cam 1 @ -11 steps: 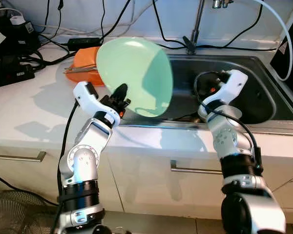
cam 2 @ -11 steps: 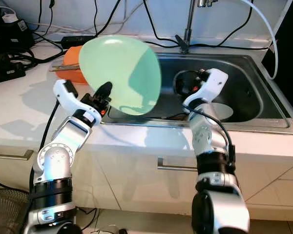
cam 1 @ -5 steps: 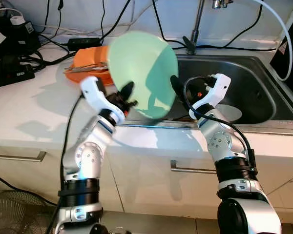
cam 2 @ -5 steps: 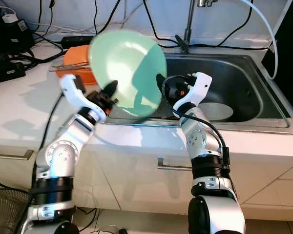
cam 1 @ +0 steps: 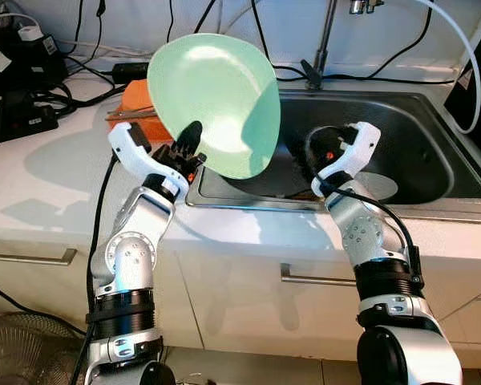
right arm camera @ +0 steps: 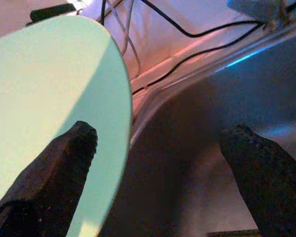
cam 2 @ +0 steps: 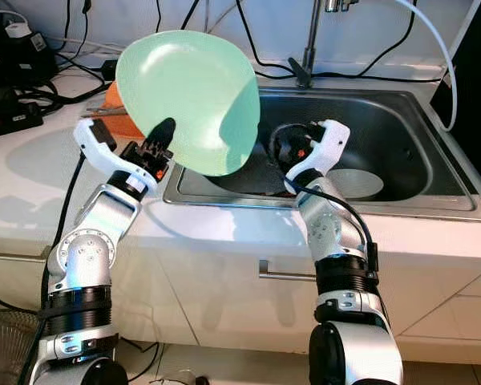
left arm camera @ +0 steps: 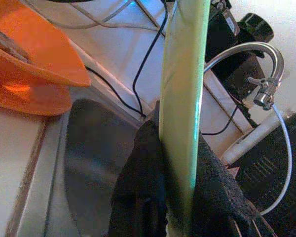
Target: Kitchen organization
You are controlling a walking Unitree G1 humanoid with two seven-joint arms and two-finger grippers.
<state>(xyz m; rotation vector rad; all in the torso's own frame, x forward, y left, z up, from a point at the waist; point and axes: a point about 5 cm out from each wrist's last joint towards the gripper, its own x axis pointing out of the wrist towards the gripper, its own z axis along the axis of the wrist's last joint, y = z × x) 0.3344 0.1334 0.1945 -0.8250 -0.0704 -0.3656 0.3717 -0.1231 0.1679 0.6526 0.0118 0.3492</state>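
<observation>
Lifted and tipped back leftward, the green plate (cam 1: 216, 100) stays pinched by the left gripper (cam 1: 186, 149). Beside it, over the sink (cam 1: 433, 172), the right gripper (right arm camera: 163, 168) has its fingers spread apart.

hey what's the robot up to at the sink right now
The left gripper is shut on the rim of a pale green plate, holding it up on edge above the counter's corner by the steel sink. The right gripper is open, above the sink next to the plate without touching it. An orange dish sits on the counter behind, and a white dish lies in the basin.
</observation>
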